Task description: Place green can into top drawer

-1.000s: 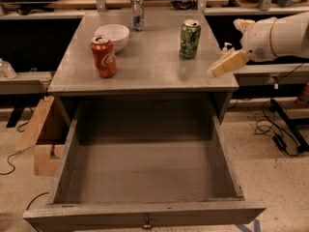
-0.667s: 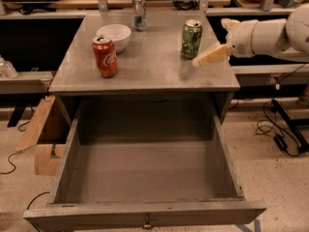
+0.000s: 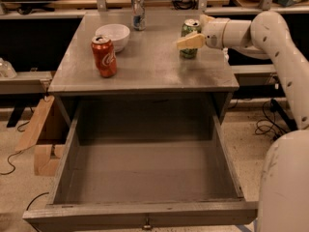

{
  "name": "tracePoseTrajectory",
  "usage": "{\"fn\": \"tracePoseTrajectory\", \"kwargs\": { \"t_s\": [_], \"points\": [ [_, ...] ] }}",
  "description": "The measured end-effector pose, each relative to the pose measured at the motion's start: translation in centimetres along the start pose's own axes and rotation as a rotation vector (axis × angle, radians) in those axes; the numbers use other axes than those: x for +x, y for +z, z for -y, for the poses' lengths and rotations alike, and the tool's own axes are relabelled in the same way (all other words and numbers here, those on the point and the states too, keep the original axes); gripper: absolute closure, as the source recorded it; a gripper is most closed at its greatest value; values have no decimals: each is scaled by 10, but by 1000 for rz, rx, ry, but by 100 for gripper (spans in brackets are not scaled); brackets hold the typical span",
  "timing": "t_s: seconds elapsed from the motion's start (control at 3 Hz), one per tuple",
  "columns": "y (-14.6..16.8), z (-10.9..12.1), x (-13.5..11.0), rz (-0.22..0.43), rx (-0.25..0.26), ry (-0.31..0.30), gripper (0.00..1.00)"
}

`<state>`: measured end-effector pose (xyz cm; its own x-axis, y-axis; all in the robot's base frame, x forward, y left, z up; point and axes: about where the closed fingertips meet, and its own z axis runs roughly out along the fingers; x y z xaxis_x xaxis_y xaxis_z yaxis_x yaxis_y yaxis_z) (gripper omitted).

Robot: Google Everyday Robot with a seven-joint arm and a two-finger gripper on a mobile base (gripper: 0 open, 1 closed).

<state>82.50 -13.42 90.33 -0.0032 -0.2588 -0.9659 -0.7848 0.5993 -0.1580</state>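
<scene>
The gripper [image 3: 191, 33] has its jaws apart around the green can [image 3: 188, 52], apparently not clamped yet. Close squarely at mid-height and lift straight. The top drawer [image 3: 145, 175] gapes open below the gripper.

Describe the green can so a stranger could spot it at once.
Find the grey tabletop above the open drawer, then its back right part. The green can stands there, at the gripper. It alone is green; the red can is left, the slim silver can behind.
</scene>
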Motion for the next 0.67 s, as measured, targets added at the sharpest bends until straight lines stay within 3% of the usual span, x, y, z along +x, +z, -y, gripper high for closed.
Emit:
{"fn": "tracePoseTrajectory", "kwargs": {
  "t_s": [0.67],
  "points": [
    [34, 13, 1, 81, -1, 78, 41]
  ]
}}
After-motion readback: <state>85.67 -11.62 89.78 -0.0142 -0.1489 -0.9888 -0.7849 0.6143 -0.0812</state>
